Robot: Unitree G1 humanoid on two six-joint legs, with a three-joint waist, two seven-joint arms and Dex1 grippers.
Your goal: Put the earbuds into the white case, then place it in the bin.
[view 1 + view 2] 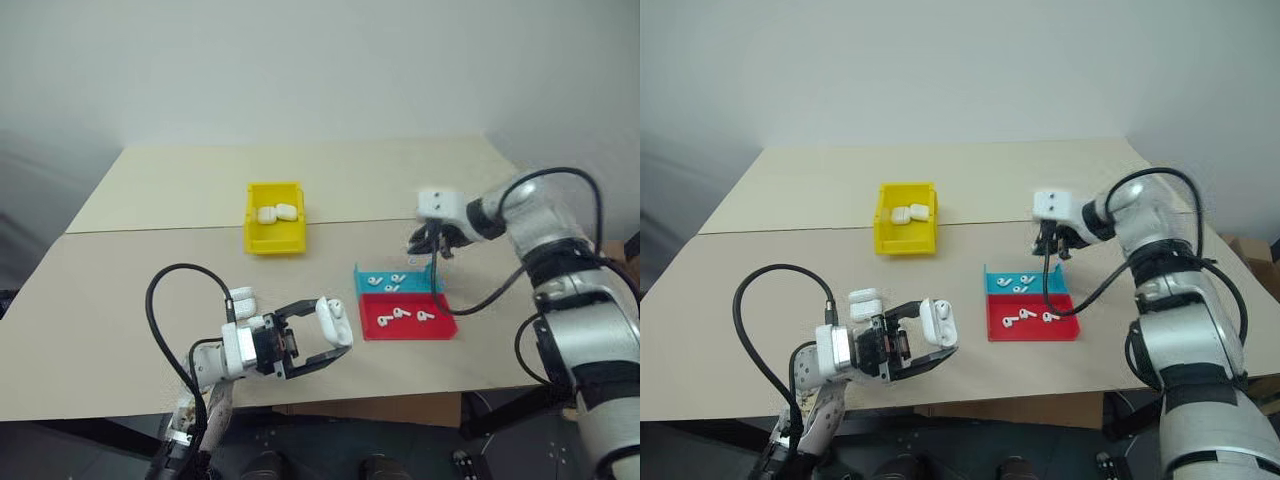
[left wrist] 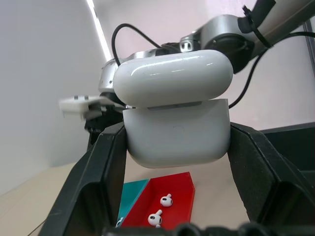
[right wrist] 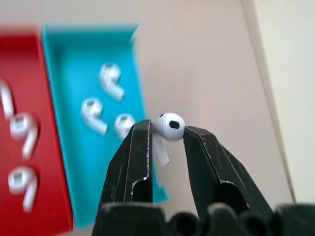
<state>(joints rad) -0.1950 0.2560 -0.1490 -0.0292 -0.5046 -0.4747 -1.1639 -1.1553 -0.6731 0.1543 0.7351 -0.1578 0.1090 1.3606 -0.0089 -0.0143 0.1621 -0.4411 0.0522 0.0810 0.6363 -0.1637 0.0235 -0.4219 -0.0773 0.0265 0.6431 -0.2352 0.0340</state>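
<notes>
While your left gripper (image 1: pixel 325 335) clamps the white case (image 1: pixel 331 322), lid ajar, near the table's (image 1: pixel 150 270) front edge, your right gripper (image 3: pixel 166 132) pinches one earbud (image 3: pixel 168 127) above the blue tray (image 1: pixel 395 280). Yellow bin (image 1: pixel 272 238) sits just left of centre, holding two cases.

Red tray (image 3: pixel 29 196) cut off by the edge, blurred.

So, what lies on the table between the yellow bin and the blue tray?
Nothing: in the left eye view the tabletop is bare between the yellow bin and the blue tray.
</notes>
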